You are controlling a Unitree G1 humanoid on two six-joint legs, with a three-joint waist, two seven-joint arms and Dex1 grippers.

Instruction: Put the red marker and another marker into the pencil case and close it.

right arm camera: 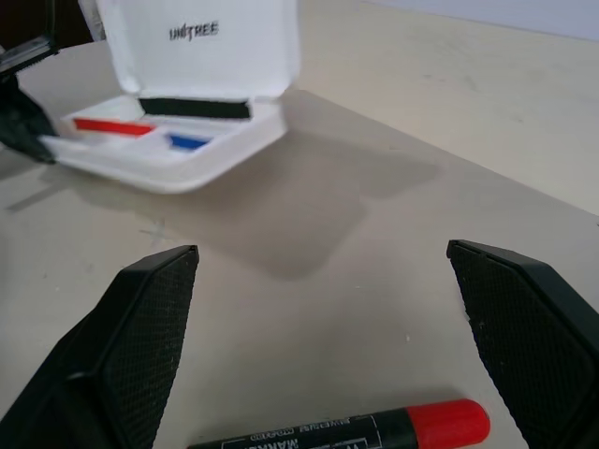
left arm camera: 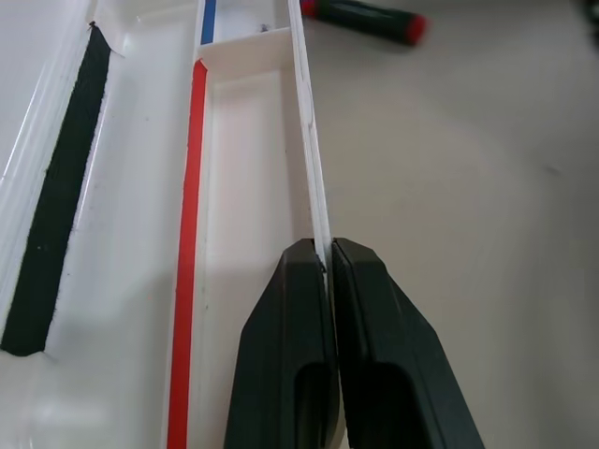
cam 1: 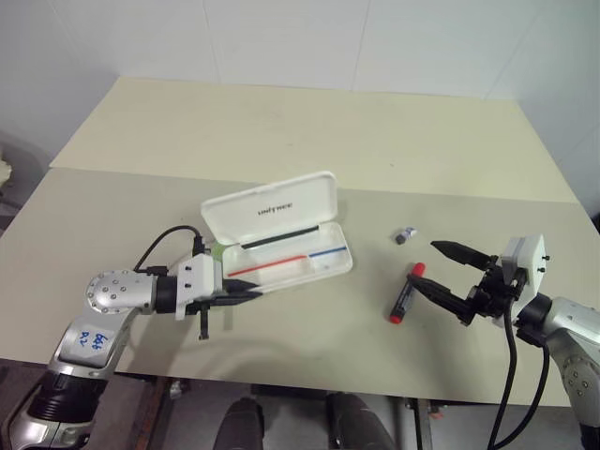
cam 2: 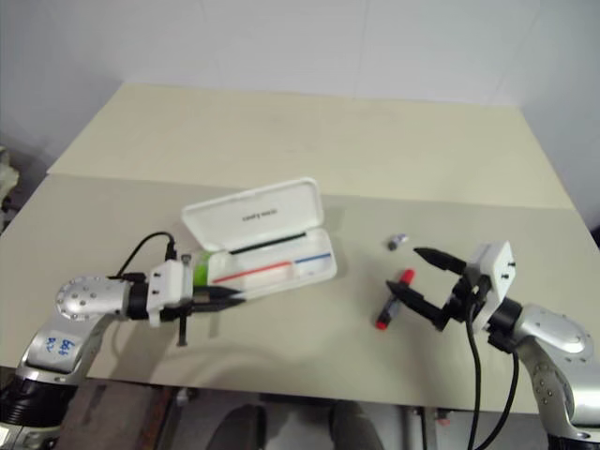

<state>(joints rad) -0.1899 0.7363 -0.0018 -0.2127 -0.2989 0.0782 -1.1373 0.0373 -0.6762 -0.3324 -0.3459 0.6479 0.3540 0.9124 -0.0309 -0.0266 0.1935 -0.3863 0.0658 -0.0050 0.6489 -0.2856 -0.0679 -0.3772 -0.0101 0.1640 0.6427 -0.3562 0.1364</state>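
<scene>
From my head, the pencil case (cam 1: pixel 281 234) lies open mid-tabletop (cam 1: pixel 309 131), my left jaws (cam 1: pixel 251 296) pinching its front wall at seven o'clock to steady it; the green marker (cam 1: pixel 217 251) peeks beside it. My left wrist shows that wall between the pressed fingertips (left arm camera: pixel 309 281). My right wrist shows my right jaws (right arm camera: pixel 337 309) spread over the red marker (right arm camera: pixel 374 432), ready to grasp.

One open white pencil case (cam 1: pixel 281 230), two markers – one red (cam 1: pixel 407 293), one light green (cam 2: pixel 199 265) – plus one small grey bit (cam 1: pixel 404 235).
</scene>
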